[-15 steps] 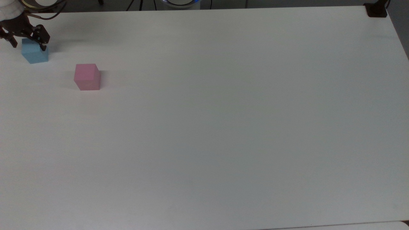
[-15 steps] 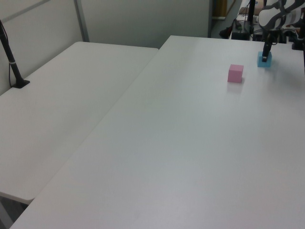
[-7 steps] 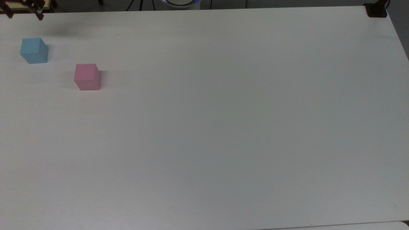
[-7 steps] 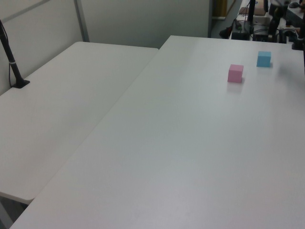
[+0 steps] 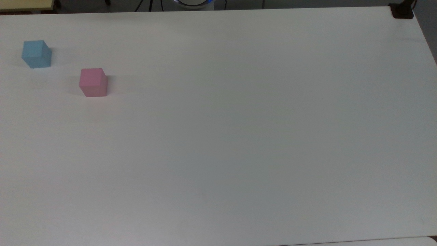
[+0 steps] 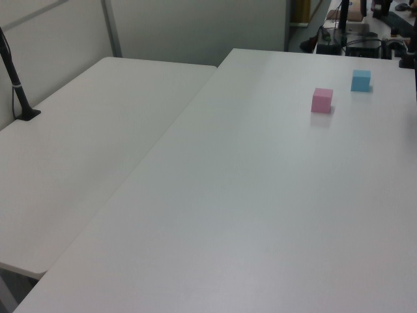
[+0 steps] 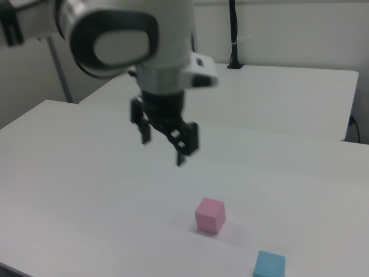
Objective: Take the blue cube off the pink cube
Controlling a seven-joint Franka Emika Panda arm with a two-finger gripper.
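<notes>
1. We count two cubes on the white table (image 5: pixel 239 136): one blue cube (image 5: pixel 36 54) and one pink cube (image 5: pixel 93 82).
2. The blue cube rests directly on the table surface. It is not stacked on the pink cube; the two cubes stand near each other with bare table between them.
3. In the top view, the blue cube sits near the top view's left edge, and the pink cube lies to its lower right.
4. In the left view, the blue cube (image 6: pixel 361 80) sits toward the far right of the table, with the pink cube (image 6: pixel 322 100) nearer the camera and to the left view's left.
5. In the right view, the pink cube (image 7: pixel 210 215) stands upright on the table, and the blue cube (image 7: pixel 269 265) sits at the bottom edge, to the right view's right of it.
6. We count one gripper (image 7: pixel 163 148). In the right view it hangs in the air above the table, clear of both cubes, up and to the right view's left of the pink cube.
7. The two fingers are spread apart and hold nothing.
8. We count one second white table (image 6: pixel 78 143), which adjoins the first on the left view's left, and one black post (image 6: pixel 16 85) stands on it.
</notes>
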